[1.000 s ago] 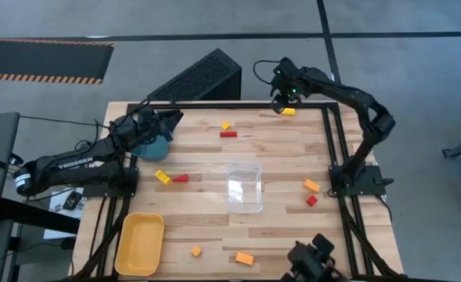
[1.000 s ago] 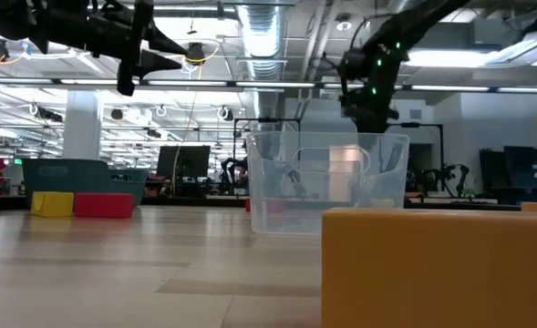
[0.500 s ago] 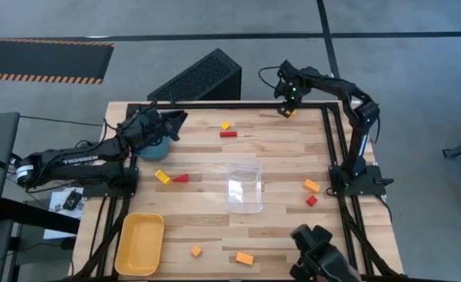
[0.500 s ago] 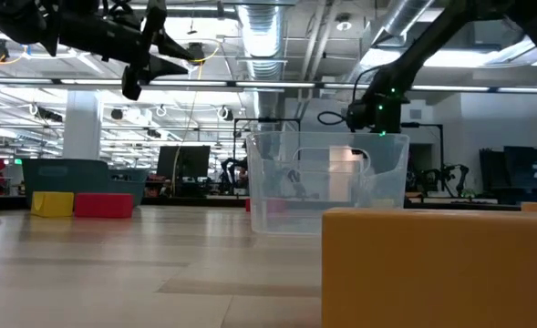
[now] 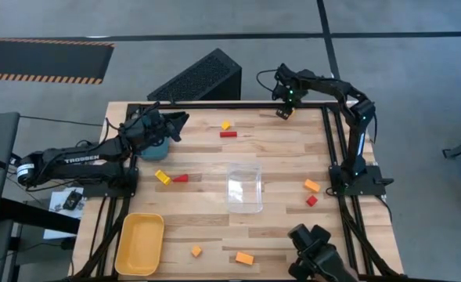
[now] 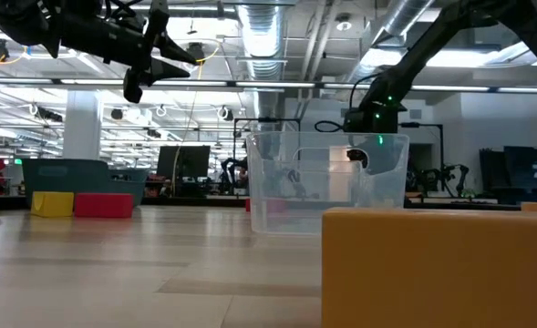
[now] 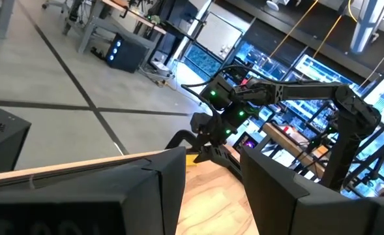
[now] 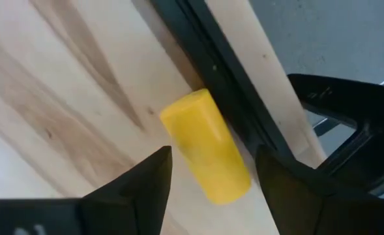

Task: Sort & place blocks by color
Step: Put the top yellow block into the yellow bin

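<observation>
Fingers of our right tool (image 8: 208,189) stand spread, one to each side of a yellow block (image 8: 205,145) lying flat on the desk (image 5: 277,168) right against the dark frame rail (image 8: 224,85) at the far right corner; we judge they straddle it for a pinch not yet made, and the rail so close may crowd one finger. To reach that corner our right arm (image 5: 347,102) folds up from its base and stretches along the far edge, wrist bent down. Our left tool (image 5: 171,125) hangs above the far left of the desk, its fingers parted and empty, the arm reaching in from the left side and waiting. Other blocks lie scattered around the clear box (image 5: 244,186); the yellow tray (image 5: 140,244) sits at the near left corner.
</observation>
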Action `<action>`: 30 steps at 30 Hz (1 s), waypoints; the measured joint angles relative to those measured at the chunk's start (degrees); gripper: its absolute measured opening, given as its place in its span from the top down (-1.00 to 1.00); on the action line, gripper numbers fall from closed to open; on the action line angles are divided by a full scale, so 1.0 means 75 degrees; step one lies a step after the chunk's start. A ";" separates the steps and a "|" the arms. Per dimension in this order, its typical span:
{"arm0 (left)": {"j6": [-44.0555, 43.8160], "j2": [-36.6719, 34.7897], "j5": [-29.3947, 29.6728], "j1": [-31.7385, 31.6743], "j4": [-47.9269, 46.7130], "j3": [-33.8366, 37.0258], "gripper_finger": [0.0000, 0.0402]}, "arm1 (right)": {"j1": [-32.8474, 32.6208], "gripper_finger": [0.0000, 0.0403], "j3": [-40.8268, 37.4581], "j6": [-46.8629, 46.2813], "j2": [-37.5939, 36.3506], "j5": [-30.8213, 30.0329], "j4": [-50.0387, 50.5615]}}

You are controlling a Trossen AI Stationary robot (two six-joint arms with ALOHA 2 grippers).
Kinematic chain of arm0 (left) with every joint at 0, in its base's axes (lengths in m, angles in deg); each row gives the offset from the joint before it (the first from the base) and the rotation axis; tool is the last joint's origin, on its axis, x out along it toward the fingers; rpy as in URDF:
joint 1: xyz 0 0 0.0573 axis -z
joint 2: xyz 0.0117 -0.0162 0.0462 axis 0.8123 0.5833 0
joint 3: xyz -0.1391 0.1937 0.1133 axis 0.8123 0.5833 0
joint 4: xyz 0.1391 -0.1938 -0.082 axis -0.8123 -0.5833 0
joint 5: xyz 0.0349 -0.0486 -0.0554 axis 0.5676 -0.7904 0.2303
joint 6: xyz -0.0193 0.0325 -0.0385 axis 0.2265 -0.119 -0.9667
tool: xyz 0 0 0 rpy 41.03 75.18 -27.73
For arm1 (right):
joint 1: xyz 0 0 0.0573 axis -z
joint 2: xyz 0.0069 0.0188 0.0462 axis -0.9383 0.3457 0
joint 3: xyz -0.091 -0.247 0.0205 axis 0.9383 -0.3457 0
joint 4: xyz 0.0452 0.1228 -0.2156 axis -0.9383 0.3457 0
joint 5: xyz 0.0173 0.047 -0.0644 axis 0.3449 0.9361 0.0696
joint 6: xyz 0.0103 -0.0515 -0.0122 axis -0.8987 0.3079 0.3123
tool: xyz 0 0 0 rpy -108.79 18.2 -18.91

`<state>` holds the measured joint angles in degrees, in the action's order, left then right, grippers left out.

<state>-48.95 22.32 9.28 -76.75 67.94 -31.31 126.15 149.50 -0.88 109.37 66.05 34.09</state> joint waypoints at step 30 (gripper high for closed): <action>0.0209 -0.0058 -0.0516 0.0000 -0.0509 0.0001 0.34 | -0.0684 0.43 -0.0921 -0.1787 -0.0297 0.0965 -0.0517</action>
<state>-47.38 21.89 5.40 -76.75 64.12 -31.30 121.02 142.59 -14.28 107.14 73.29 30.21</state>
